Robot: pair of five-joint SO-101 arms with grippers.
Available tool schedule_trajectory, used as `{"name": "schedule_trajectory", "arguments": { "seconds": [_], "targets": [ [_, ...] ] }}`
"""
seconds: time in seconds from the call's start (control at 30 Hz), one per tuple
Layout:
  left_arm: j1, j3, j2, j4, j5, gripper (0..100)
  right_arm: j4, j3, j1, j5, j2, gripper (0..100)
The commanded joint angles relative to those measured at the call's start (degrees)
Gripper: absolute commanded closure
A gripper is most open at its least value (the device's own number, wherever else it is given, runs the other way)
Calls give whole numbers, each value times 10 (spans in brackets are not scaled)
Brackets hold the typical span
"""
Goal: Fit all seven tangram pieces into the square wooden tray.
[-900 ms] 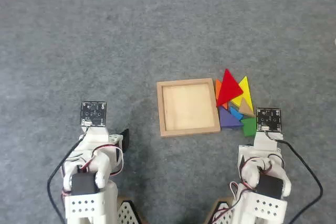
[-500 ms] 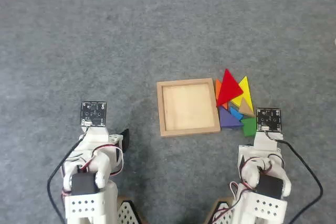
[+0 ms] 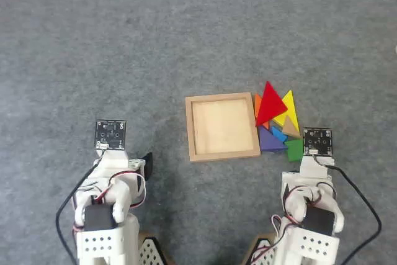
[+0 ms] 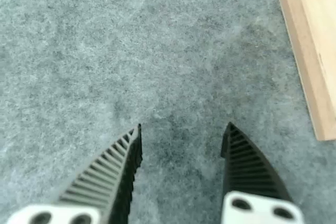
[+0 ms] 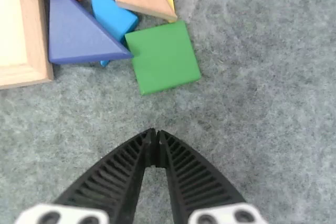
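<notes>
no text, number or sign can be read. the tangram pieces (image 3: 270, 107) and the wooden tray (image 3: 190, 128) have plain faces, and the marks on the black boards (image 3: 110, 134) atop the arms are too small to make out.

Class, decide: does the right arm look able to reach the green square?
Probably yes: the green square lies on open carpet just ahead of the right gripper, nothing between; its shut jaws must open first.
</notes>
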Motion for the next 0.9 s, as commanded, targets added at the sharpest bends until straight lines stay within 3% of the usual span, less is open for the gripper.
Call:
{"name": "schedule_trajectory", "arguments": {
  "seconds": [0.0, 0.17, 0.5, 0.67, 0.87],
  "targets": [
    [-2, -7, -6, -12, 6, 760, -80, 10, 22, 18, 5, 986],
    [-2, -7, -6, -12, 6, 760, -172, -30, 25, 155, 6, 943],
    [-2, -7, -6, -12, 6, 760, -131, -189, -89, 84, 57, 908],
    [-2, -7, -6, -12, 6, 760, -141, -320, -129, 35, 255, 908],
    [-2, -7, -6, -12, 6, 760, -139, -550, -140, -29, 594, 908]
  ]
}}
